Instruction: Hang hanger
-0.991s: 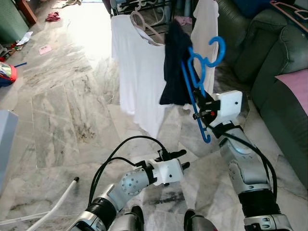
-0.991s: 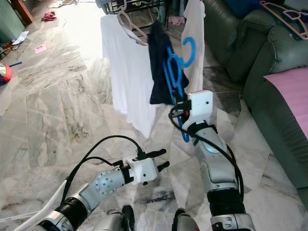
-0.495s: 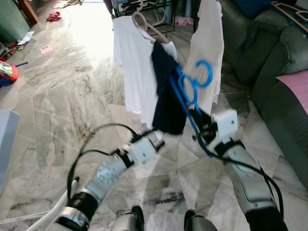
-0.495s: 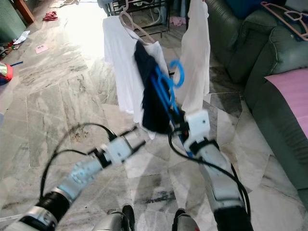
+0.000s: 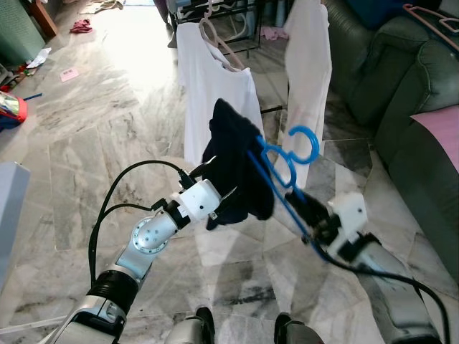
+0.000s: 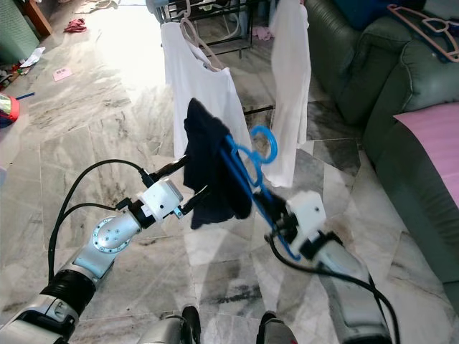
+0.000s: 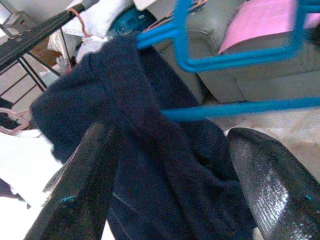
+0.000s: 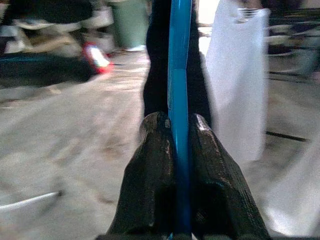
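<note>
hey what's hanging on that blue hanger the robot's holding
A dark navy garment is draped over one end of the blue hanger, which the right gripper clamps. The left gripper straddles the cloth. The hanger's arm beneath the fabric is covered.

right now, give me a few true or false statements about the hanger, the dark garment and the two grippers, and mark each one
1. The right gripper is shut on the blue hanger. True.
2. The dark garment lies on the floor. False: it is draped on the hanger, held in the air.
3. The left gripper is open, its fingers either side of the dark garment. True.
4. The blue hanger's hook is already on the drying rack. False: the hook hangs free in front of the white shirts.
</note>
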Robot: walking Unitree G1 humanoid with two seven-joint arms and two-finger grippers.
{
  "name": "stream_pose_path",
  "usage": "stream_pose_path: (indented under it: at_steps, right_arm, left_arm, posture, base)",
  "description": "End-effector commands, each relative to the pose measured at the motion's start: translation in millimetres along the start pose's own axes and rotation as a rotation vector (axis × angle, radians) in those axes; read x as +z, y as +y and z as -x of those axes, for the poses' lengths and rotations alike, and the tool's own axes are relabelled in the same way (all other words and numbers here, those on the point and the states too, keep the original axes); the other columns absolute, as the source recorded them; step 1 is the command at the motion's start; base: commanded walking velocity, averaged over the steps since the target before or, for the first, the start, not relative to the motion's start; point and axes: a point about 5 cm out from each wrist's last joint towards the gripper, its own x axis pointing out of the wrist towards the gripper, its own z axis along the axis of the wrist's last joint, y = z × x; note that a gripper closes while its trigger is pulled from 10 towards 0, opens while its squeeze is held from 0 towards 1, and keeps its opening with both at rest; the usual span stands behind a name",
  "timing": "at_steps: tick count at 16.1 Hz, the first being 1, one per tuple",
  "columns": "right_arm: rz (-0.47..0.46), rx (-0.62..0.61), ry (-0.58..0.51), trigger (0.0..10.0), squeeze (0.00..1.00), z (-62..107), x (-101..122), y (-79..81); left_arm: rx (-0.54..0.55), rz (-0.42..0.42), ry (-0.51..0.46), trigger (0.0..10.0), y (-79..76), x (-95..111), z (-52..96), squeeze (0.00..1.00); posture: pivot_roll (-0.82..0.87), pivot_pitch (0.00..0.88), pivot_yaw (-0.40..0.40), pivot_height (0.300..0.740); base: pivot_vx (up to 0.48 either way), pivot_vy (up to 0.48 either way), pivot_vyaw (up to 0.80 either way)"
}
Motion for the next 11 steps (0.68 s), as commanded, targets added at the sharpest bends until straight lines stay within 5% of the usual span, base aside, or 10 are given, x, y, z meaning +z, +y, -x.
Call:
stream_pose_path:
  at_steps: [1,5,11]
  right_arm:
    - [0.0,0.07,-0.047,10.0,0.0,0.3,8,5.2]
    - [0.018,0.18,0.03,10.0,0.0,14.9,5,-1.3]
    - [0.179,0.223,0.159,10.0,0.0,34.0,2,-24.3]
  left_arm:
    - [-0.007,-0.009,0.005,10.0,4.1,-1,2.7,1.0]
    - [-0.017,-0.035,0.014,10.0,13.3,-1,1.2,1.0]
    - [-0.061,-0.076,0.031,10.0,17.6,-3,2.6,1.0]
  posture:
    - [0.02,0.24,0.098,0.74]
    - [0.02,0.233,0.101,0.74]
    - [0.02,0.233,0.091,0.74]
  base:
    - [0.0,0.0,0.0]
    - [0.0,0.0,0.0]
    - [0.0,0.0,0.0]
